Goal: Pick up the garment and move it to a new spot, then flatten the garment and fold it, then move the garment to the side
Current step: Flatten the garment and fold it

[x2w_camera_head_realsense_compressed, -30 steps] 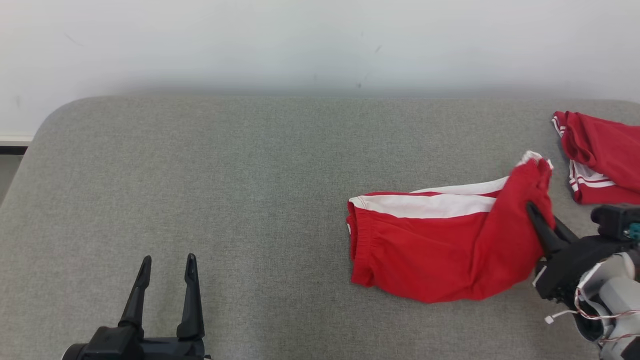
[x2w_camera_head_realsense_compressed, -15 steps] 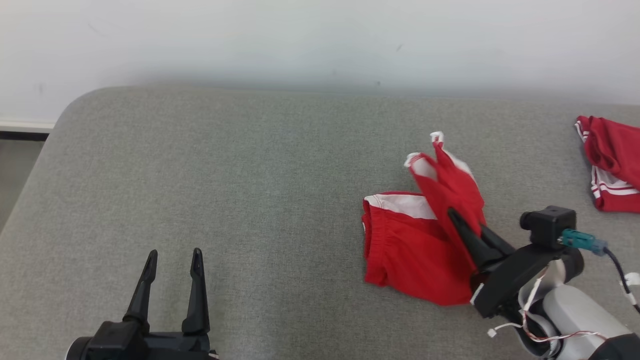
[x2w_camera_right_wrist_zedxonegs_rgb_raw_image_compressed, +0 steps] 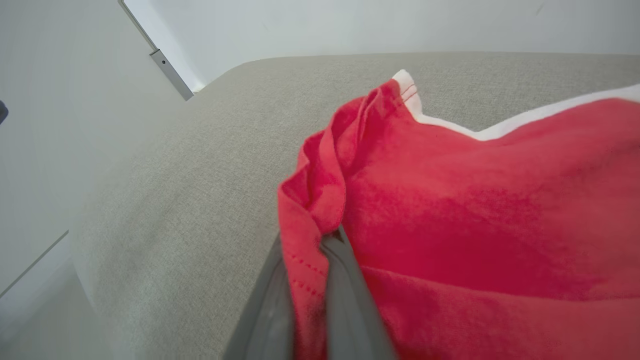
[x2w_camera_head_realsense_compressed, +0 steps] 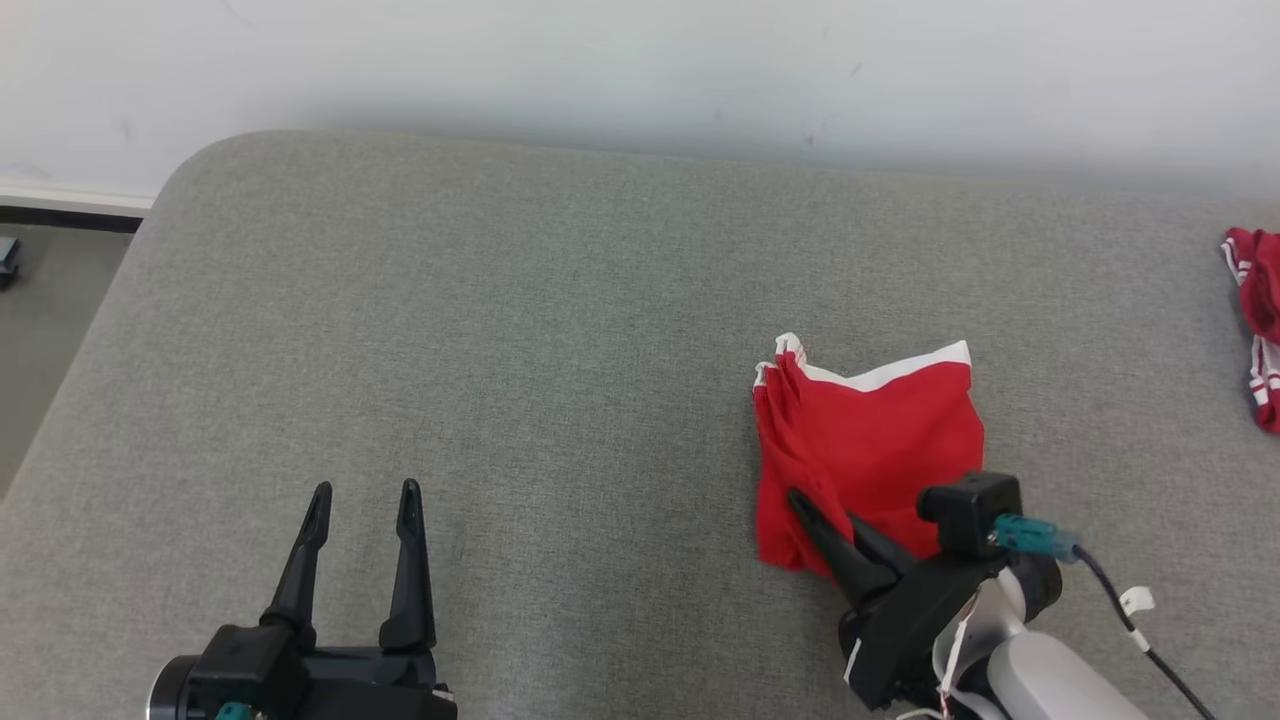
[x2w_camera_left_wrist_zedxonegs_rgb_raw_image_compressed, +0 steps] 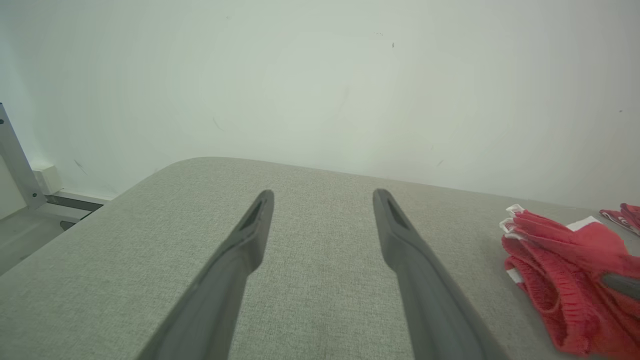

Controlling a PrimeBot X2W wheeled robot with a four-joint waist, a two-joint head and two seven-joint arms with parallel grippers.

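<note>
A second red cloth (x2w_camera_head_realsense_compressed: 1256,320) lies well apart at the grey pad's (x2w_camera_head_realsense_compressed: 500,350) right edge; the garment (x2w_camera_head_realsense_compressed: 865,450), folded near-square with its white hem towards the wall, is pinched by the right gripper (x2w_camera_head_realsense_compressed: 820,506), while the left gripper (x2w_camera_head_realsense_compressed: 365,495) is spread wide.

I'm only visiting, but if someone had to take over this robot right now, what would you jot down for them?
Left gripper: jaws open, empty, at the front left of the pad.
Right gripper: jaws shut on the near edge of the shorts.
The shorts lie doubled over, right of the middle. A second garment lies at the far right.
Done: the fold looks made.
Left to do: let go, perhaps tidy the fold, then move the shorts aside.
</note>
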